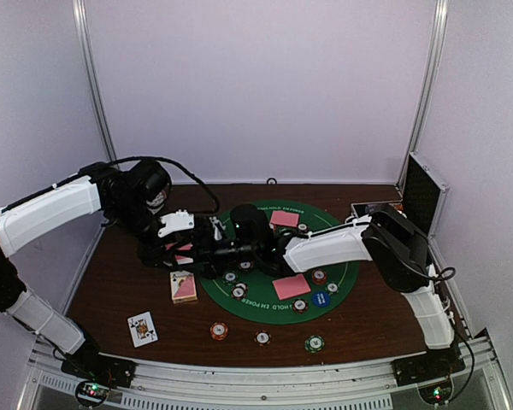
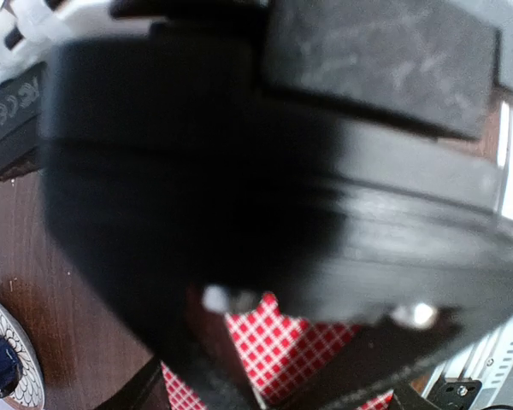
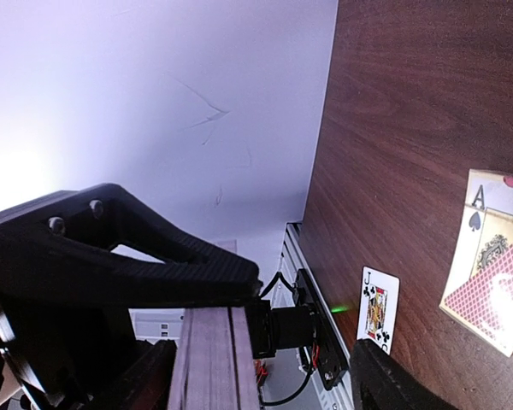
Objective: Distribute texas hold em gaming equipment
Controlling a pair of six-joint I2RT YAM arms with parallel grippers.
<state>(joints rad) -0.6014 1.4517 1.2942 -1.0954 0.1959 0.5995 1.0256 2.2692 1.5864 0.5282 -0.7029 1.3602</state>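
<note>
Top external: shows left gripper (image 1: 181, 253) just beside right gripper (image 1: 212, 249), over the left rim of round green felt mat (image 1: 265, 309). Left wrist: mostly blocked by blurred black body (image 2: 197, 196); shows left gripper clamped on thin red-checked-back playing cards (image 2: 274, 350). Right wrist: shows right gripper's black fingers (image 3: 120, 248) spread wide, card deck between. Shows small card pile with ace of spades (image 1: 184, 286) just nearside of left gripper, jack of clubs card (image 1: 143, 328) further out, small round striped poker chips (image 1: 262, 337) well apart toward the bases.
</note>
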